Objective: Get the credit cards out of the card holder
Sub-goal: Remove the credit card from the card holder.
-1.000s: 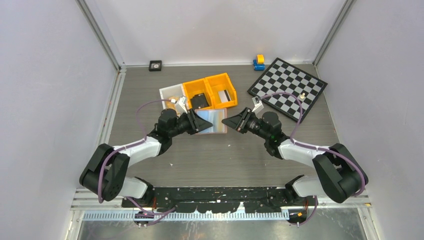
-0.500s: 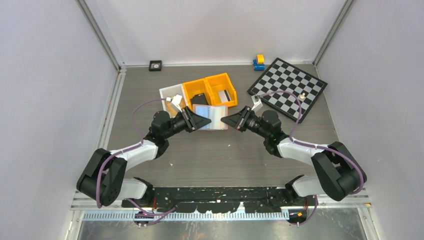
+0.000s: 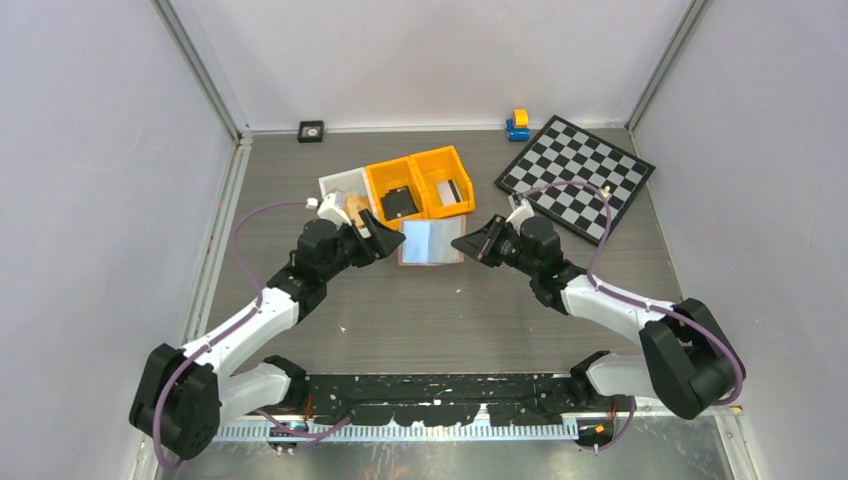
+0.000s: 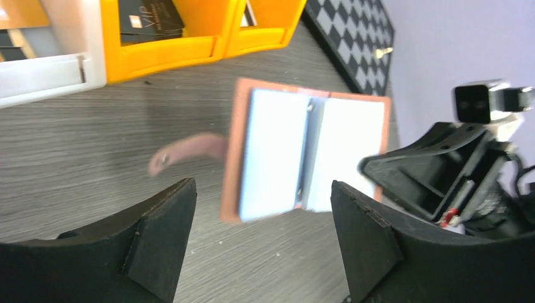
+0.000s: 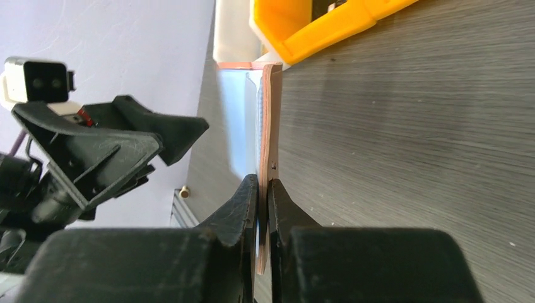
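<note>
While the right gripper [image 5: 264, 189] clamps the open card holder [image 4: 303, 151] by its right edge, just in front of the orange bins [image 4: 164, 53], the left gripper [image 4: 262, 189] hangs spread wide on its left, facing the pale credit cards [image 4: 271, 148] but farther from them than before.

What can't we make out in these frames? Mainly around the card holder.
1. Left wrist: card holder motion-blurred, pockets washed pale; whether cards are inside is unclear.
2. Right wrist: holder seen edge-on, pockets hidden; right pincer covers its near edge.
3. Top: holder too small to show any card.
4. Left wrist: orange bins cut off by top edge, contents mostly unseen.
5. Top: piece on chessboard too small to identify.
</note>
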### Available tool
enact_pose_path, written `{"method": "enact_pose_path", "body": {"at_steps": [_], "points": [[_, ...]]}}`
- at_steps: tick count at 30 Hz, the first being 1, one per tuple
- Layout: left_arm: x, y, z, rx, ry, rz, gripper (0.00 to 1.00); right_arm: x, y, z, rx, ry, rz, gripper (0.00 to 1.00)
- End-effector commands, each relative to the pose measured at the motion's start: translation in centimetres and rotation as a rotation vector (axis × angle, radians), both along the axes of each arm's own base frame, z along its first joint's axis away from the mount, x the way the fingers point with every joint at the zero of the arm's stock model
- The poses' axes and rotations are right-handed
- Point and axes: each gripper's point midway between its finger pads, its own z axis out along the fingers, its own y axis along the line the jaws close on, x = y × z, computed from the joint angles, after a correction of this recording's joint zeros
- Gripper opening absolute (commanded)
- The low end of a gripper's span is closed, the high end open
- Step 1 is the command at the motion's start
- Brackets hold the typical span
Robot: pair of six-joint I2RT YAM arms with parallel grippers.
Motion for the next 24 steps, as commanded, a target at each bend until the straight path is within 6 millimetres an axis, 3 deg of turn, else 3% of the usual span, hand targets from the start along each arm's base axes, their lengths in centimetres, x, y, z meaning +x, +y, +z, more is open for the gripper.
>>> {"method": "enact_pose_path", "body": {"at_steps": [1, 8, 13, 22, 24], "points": [[0.0, 0.7, 0.6, 0.16, -0.068, 0.056, 0.8, 1.5, -1.1, 2.1, -0.077, -0.066, -0.094, 0.01], [-1.1, -3.0, 1.3, 0.283, -0.158, -0.054, 0.81, 1.1, 0.4, 1.8, -0.251, -0.108, -0.145, 0.01], [-1.7, -5.5, 0.3, 0.369, -0.172, -0.15, 0.84, 0.6, 1.3, 2.8, -0.195, -0.139, -0.14, 0.0], [-1.7, -6.8, -1.1, 0.449, -0.158, -0.217, 0.84, -0.4, 2.7, 3.6, -0.098, -0.13, -0.056, 0.01], [-1.7, -6.5, -2.2, 0.508, -0.122, -0.215, 0.84, -0.5, 2.9, 3.8, -0.076, -0.133, -0.044, 0.0]]}}
